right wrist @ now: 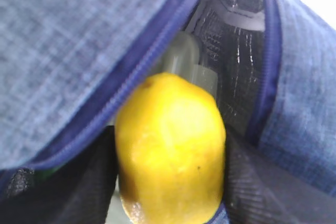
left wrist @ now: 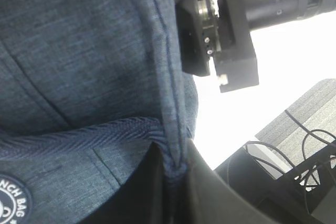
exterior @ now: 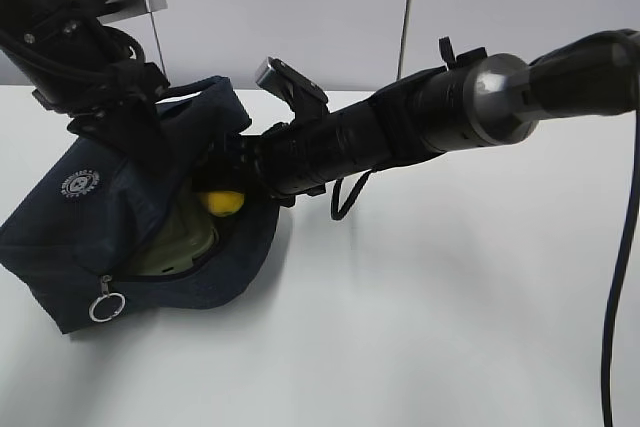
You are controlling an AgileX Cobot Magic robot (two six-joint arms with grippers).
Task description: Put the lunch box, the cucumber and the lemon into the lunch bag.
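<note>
Two tools work the bag (exterior: 120,237): the left is clamped on its fabric, holding the mouth open. The right tool (right wrist: 170,182) straddles the lemon (right wrist: 170,150), long axis pointing inward; whether it grips I cannot tell.

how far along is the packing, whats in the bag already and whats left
The lunch box already sits inside the bag. The lemon is at the bag's opening between the right tool's fingers, so it is going in now. The left tool pinches the bag's fabric. The cucumber isn't clearly visible, so I can't tell if it is packed.
</note>
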